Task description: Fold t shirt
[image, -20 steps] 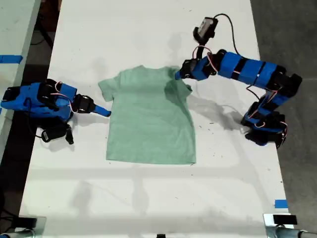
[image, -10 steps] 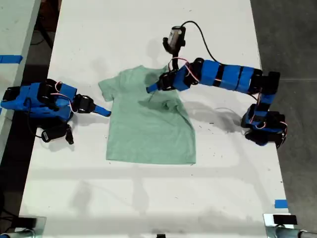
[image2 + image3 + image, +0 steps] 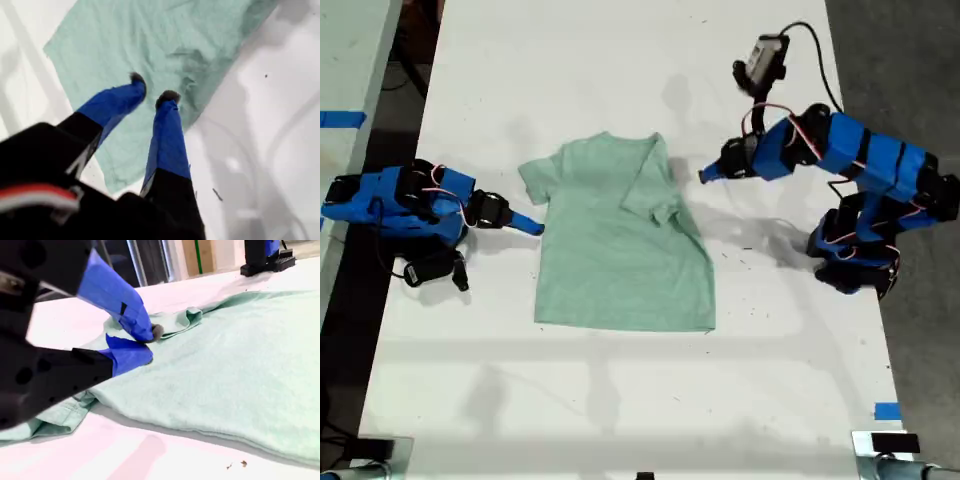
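The tee (image 3: 620, 240) lies mid-frame on the desk (image 3: 620, 400), one sleeve folded in; my first gripper (image 3: 151, 90) hovers slightly parted, empty; my second gripper (image 3: 150, 342) nearly closed, empty.

Legible text, labels, brands, numbers, signs: none in any view. The t shirt (image 3: 620, 235) is plain, with no print. The table (image 3: 620, 400) carries only small dark specks, not characters. The blue tape strips (image 3: 887, 411) at the table edges are unmarked.
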Controlling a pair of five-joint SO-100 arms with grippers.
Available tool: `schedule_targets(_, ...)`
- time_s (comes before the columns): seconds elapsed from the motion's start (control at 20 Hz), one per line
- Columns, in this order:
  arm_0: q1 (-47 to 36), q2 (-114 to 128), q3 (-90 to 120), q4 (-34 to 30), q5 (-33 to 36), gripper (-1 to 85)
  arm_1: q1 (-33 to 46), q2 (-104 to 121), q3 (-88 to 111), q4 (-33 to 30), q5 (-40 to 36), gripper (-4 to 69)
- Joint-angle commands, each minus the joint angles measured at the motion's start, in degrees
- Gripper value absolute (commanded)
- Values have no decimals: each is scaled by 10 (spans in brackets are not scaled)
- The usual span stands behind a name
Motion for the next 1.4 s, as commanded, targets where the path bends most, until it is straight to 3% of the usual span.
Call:
schedule_targets(0.0,0,5,24,-4,-7,23,-73,151,275,-73,62,13)
schedule_targets(0.1,0,5,24,-4,-7,23,-119,364,485,-140,108,13)
schedule_targets(0.15,0,5,24,-4,-7,23,-134,486,575,-130,131,13)
schedule_targets(0.25,0,5,24,-4,-7,23,-146,721,698,0,164,13)
schedule_targets(0.3,0,5,24,-4,-7,23,-147,705,702,35,178,13)
schedule_targets(0.55,1,4,24,-4,-7,25,-145,708,725,27,27,35)
schedule_targets(0.65,3,4,24,-4,-7,25,-155,709,725,27,-1,35)
schedule_targets(0.75,3,4,24,-4,-7,25,-153,709,725,28,-110,33)
schedule_targets(1.35,4,4,24,-4,-7,25,-153,709,725,28,-108,31)
